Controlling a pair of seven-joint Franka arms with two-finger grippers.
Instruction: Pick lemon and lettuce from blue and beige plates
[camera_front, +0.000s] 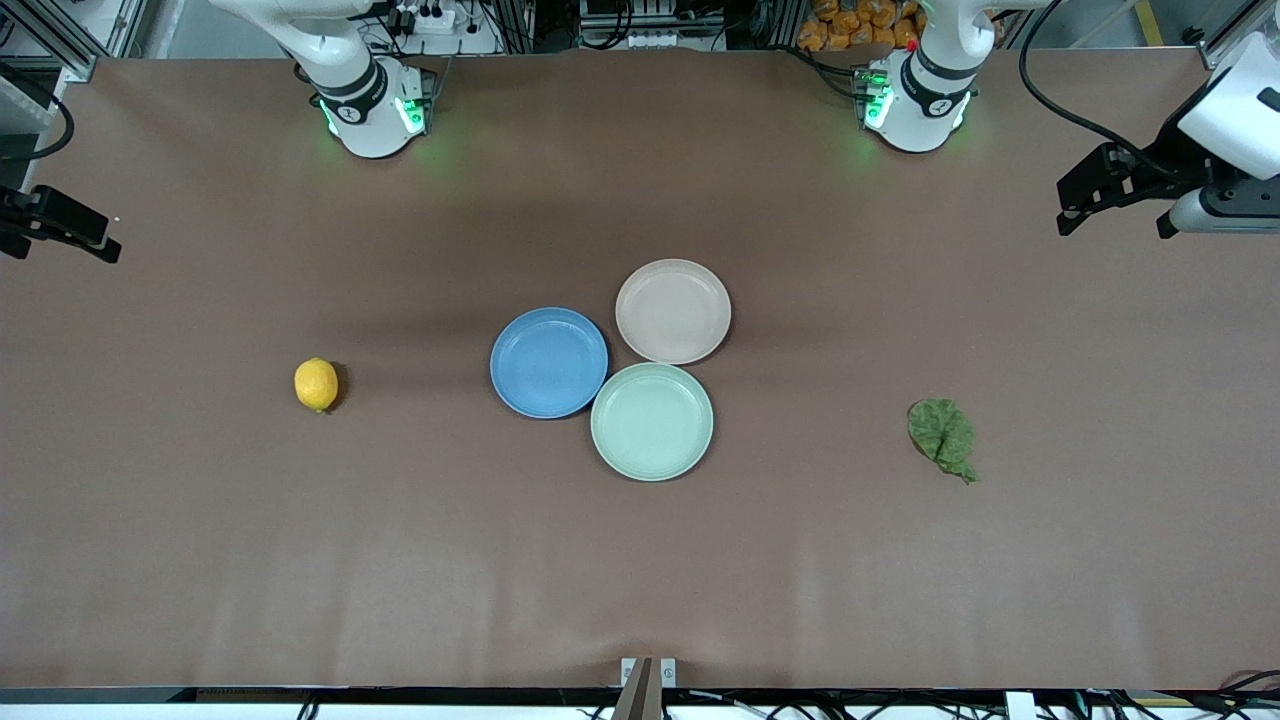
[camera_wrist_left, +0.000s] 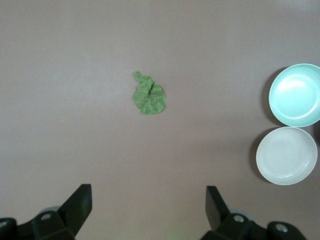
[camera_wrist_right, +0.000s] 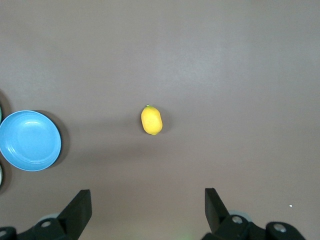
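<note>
The lemon (camera_front: 316, 384) lies on the bare table toward the right arm's end, apart from the plates; it also shows in the right wrist view (camera_wrist_right: 151, 120). The lettuce (camera_front: 942, 436) lies on the bare table toward the left arm's end and shows in the left wrist view (camera_wrist_left: 149, 96). The blue plate (camera_front: 549, 362) and the beige plate (camera_front: 673, 311) sit mid-table, both empty. My left gripper (camera_front: 1115, 222) is open and empty, high over the left arm's end (camera_wrist_left: 148, 189). My right gripper (camera_front: 60, 240) is open and empty, high over the right arm's end (camera_wrist_right: 147, 192).
An empty pale mint-green plate (camera_front: 652, 421) touches the blue and beige plates, nearer to the front camera. Brown table surface (camera_front: 640, 580) stretches wide around the plates, the lemon and the lettuce.
</note>
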